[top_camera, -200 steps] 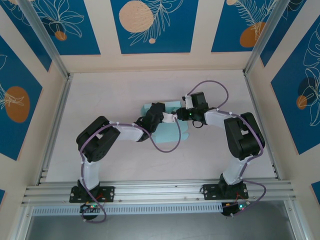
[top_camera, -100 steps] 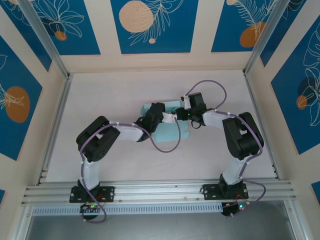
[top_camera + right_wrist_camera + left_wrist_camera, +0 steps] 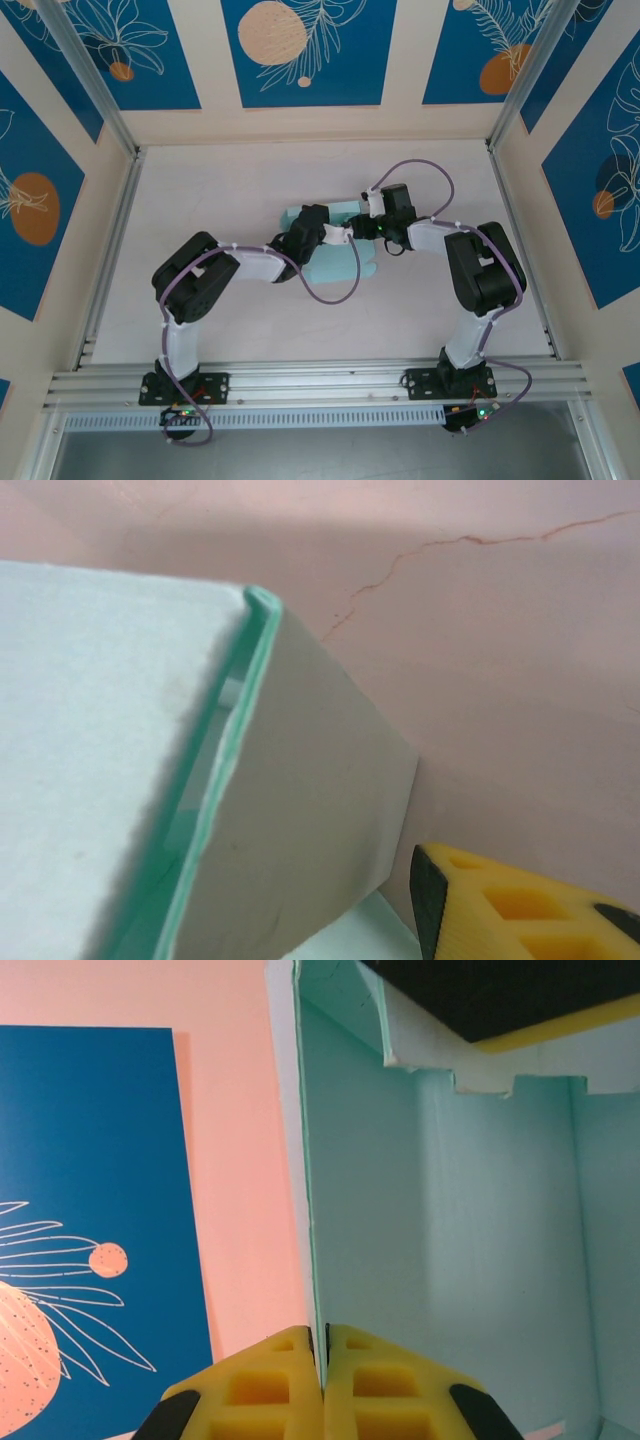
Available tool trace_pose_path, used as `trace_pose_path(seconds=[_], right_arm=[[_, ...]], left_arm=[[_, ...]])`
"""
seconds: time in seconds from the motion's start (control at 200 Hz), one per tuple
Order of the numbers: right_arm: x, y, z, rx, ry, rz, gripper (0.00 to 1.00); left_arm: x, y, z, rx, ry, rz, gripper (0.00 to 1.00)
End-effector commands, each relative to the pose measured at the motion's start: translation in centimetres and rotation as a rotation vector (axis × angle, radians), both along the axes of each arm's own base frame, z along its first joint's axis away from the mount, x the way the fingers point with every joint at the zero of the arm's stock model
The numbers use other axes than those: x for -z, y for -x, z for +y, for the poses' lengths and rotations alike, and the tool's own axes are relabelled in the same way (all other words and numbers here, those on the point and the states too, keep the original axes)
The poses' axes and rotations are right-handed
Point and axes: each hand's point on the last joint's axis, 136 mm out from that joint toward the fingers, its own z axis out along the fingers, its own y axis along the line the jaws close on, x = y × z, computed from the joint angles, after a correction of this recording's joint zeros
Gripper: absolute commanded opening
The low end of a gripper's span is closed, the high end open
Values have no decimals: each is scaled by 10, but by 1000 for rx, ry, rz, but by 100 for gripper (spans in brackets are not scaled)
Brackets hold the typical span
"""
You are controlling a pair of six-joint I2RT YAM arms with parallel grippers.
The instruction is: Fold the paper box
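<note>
Wall edge of paper box [image 3: 450, 1240] pinched btwn left end effector [image 3: 323, 1345] fingers [image 3: 260, 1390]

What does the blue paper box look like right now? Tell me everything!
The paper box is thin mint-blue card, half folded. It lies on the table, part of it flat. In the left wrist view one wall is folded up with notched flaps on top, and the left pincer is shut on its edge. The right wrist view shows a folded corner with a doubled green rim.
</note>
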Motion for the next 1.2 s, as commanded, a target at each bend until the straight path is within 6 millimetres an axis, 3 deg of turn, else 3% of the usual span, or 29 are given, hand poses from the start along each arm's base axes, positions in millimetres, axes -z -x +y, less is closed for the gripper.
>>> trace_pose_path(seconds=[0.0, 0.315, 0.745, 1.0, 1.11, 1.195], right_arm=[[-55, -38, 15, -41, -75, -244, 52], [-48, -47, 17, -42, -60, -254, 52], [-44, -60, 11, 52, 15, -303, 23], [-44, -59, 12, 45, 17, -305, 17], [-43, -57, 12, 44, 23, -305, 15], [-43, -56, 12, 45, 29, -306, 14]], left_arm=[[62, 36, -13, 169, -135, 188, 0], [57, 37, -15, 181, -108, 213, 0], [58, 38, -16, 190, -104, 210, 0], [52, 38, -17, 185, -76, 205, 0], [47, 38, -17, 183, -61, 200, 20], [37, 40, -19, 181, -37, 191, 43]])
